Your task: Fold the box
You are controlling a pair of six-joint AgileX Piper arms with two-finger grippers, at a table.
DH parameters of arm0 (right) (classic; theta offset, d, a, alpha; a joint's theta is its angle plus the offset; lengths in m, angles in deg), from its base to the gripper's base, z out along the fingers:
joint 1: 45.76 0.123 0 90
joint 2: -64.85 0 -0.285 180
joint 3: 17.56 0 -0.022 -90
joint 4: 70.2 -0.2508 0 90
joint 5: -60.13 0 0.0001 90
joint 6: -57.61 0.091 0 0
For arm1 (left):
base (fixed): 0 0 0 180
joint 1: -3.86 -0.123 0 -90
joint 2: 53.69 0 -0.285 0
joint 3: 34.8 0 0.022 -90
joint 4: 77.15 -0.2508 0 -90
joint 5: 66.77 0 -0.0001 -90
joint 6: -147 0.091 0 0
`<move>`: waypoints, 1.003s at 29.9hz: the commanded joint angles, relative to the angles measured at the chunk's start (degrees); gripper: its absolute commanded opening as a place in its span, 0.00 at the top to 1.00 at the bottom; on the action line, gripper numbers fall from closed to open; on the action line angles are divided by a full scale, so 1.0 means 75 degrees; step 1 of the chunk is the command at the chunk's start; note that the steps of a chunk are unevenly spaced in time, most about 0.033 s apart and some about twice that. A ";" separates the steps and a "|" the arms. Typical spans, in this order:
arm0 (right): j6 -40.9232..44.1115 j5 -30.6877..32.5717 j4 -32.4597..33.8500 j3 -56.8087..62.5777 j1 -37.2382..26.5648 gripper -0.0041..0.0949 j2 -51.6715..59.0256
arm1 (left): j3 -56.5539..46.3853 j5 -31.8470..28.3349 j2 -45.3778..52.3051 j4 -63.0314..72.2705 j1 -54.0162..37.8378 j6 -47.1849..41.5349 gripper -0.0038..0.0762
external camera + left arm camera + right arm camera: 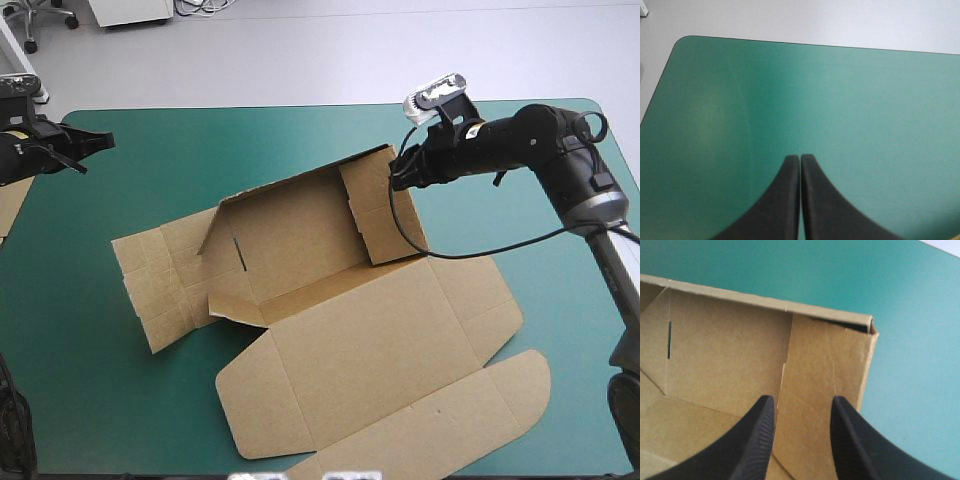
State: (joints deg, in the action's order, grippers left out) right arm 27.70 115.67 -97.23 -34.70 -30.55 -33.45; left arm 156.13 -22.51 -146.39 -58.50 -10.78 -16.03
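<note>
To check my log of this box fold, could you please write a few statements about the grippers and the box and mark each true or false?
1. The left gripper is shut, over bare teal-green cover. True.
2. The right gripper is shut on the box. False: its fingers stand apart, open, at the raised side wall.
3. The box lies wholly flat. False: its far wall and that side wall stand raised.
4. The left gripper touches the box. False: it is well apart from it.
5. The lid lies flat on the cover. True.
</note>
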 commanded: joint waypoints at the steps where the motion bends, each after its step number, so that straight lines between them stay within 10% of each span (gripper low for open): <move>1: -0.0057 -0.0532 -0.0031 0.0695 -0.0026 0.60 0.0666 | 0.0241 -0.0398 0.0281 0.0229 -0.0012 -0.0007 0.96; 10: -0.0361 -0.1905 0.0092 0.2107 -0.0026 0.59 0.1067 | 0.0241 -0.0442 0.0281 0.0229 -0.0012 -0.0007 0.96; 18: -0.0407 -0.1625 0.0056 0.2107 0.0113 0.29 0.0716 | 0.0241 -0.0442 0.0281 0.0229 -0.0012 -0.0007 0.96; 30: -0.0063 -0.1840 0.0361 0.2107 0.0190 0.29 0.0034 | 0.0241 -0.0407 0.0281 0.0229 -0.0012 0.0006 0.96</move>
State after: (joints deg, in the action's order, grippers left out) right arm 26.83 104.55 -94.11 -17.48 -29.27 -34.11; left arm 156.13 -22.52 -146.39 -58.26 -10.78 -15.97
